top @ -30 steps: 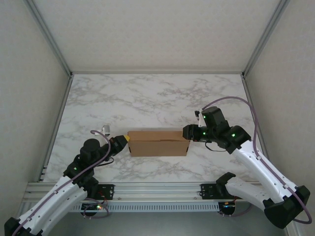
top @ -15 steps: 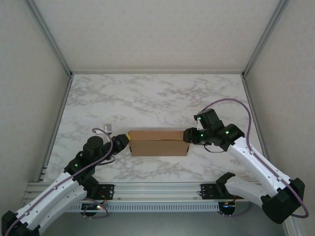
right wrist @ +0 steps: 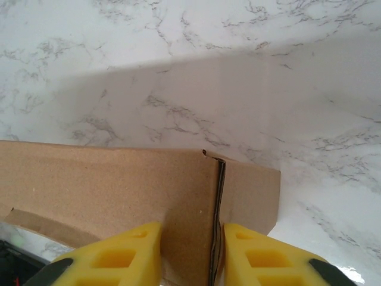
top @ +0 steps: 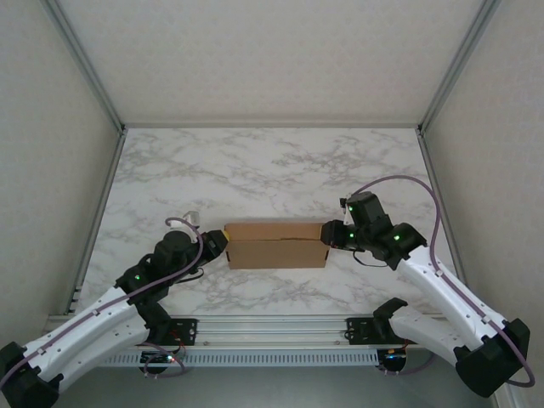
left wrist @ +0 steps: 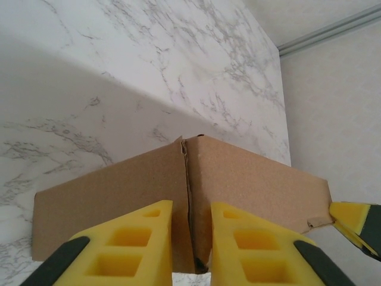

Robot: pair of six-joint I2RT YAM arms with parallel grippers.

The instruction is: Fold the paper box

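The paper box (top: pixel 276 245) is clamped at 9 o'clock by the left gripper (left wrist: pixel 191 205); the right gripper (right wrist: pixel 191 226) straddles 3 o'clock, grip unclear. Press both ends evenly.

legible text: none | paper box (top: pixel 276 245): unprinted, as far as seen

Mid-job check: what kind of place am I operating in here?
Most likely a lab-style robot test cell, not a home: a white marble-patterned tabletop boxed in by pale textured wall panels on aluminium frame struts, with a slotted aluminium mounting rail along its near edge.
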